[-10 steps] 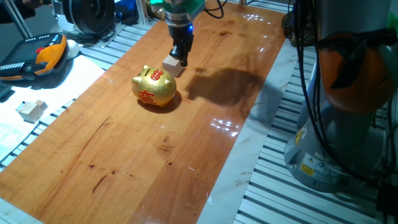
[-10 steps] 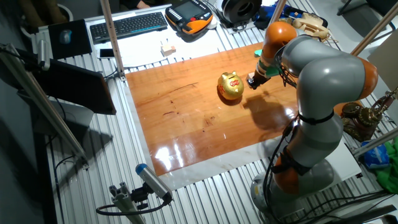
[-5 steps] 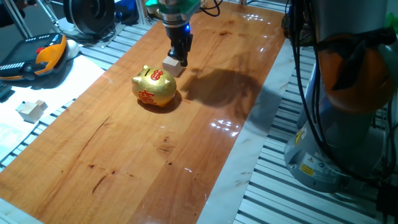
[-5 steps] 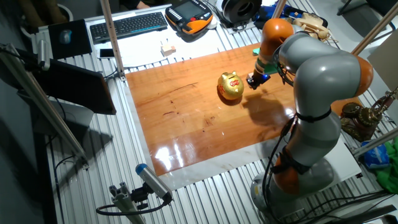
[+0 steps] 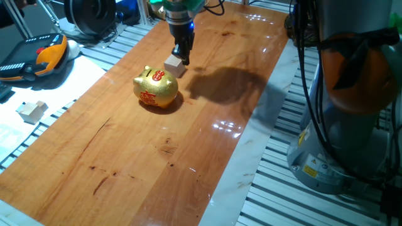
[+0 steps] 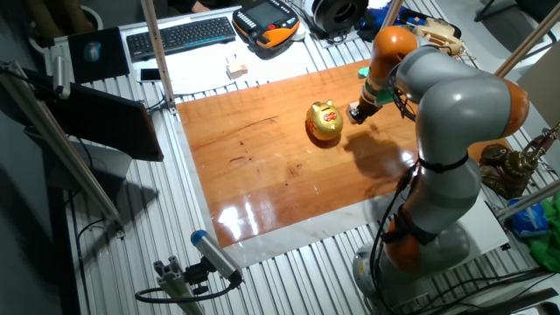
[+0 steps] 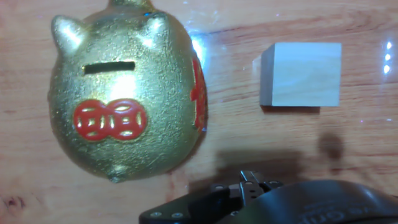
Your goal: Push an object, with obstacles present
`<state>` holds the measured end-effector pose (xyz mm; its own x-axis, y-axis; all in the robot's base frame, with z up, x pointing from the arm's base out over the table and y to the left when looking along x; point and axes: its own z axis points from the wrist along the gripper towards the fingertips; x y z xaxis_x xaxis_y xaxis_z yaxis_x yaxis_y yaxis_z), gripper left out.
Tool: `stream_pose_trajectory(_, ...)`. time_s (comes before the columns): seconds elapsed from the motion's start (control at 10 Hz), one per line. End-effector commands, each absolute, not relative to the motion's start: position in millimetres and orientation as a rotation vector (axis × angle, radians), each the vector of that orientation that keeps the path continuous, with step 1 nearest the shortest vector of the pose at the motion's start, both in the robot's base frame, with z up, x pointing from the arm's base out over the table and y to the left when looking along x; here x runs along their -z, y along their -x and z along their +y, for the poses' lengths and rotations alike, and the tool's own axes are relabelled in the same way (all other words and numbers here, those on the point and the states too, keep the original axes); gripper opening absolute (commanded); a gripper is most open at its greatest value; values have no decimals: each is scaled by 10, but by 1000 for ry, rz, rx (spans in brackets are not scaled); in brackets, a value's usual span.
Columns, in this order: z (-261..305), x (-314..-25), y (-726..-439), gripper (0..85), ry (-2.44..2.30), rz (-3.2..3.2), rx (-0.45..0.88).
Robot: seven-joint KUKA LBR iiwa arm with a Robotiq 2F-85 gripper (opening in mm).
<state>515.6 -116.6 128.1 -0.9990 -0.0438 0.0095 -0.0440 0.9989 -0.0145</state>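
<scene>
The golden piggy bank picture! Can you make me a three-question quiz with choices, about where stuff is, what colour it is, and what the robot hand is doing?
1. Where is the small wooden cube?
A. On top of the piggy bank
B. On the wooden board, beside the piggy bank
C. Off the board, on the white sheet

2. What colour are the markings on the golden piggy bank?
A. Red
B. Blue
C. Green

3. What is the gripper doing?
A. Lifting the piggy bank
B. Standing low at the cube
C. Parked far from the board

Answers: 1 B, the hand view shows the cube on the wood with a gap to the pig. 2 A, its back and side show red. 3 B, its fingertips stand right at the cube.
</scene>
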Motion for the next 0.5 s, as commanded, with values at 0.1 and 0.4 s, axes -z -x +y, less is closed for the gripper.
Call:
stream_pose_trajectory(0.1, -1228, -1249, -5172, 0, -66, -3136, -53)
stream_pose_trajectory(0.4, -1428, -1132, -5192, 0, -90, -3144, -48)
